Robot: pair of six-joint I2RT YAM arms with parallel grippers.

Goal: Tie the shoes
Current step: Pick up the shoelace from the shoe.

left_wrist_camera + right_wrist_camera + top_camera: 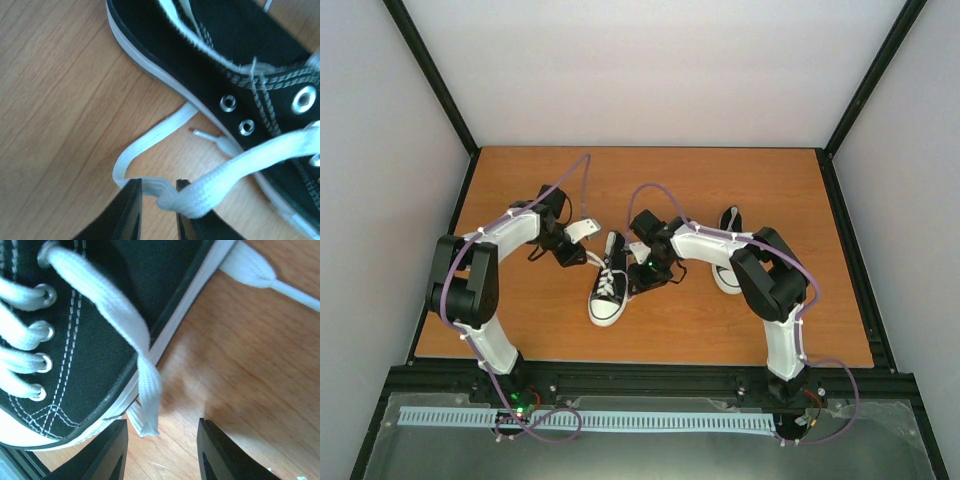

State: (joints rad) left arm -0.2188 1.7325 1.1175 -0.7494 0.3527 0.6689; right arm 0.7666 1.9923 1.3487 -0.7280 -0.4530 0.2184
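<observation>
One black shoe [608, 290] with a white toe cap lies mid-table, toe toward the arms. The other shoe [728, 262] lies to the right, partly hidden by the right arm. My left gripper [582, 252] is at the first shoe's left side. In the left wrist view the gripper [159, 186] is closing on a bunched white lace [150, 137] beside the shoe [200, 50]. My right gripper [642, 272] is at the shoe's right side. In the right wrist view the gripper [162, 427] is open, and a folded loop of lace [147, 405] hangs between its fingers, next to the shoe's sole [165, 335].
The wooden table [720, 190] is framed by black rails and white walls. A lace tip [200, 134] lies on the wood by the shoe's sole. Another lace end [250, 270] lies on the wood past the shoe.
</observation>
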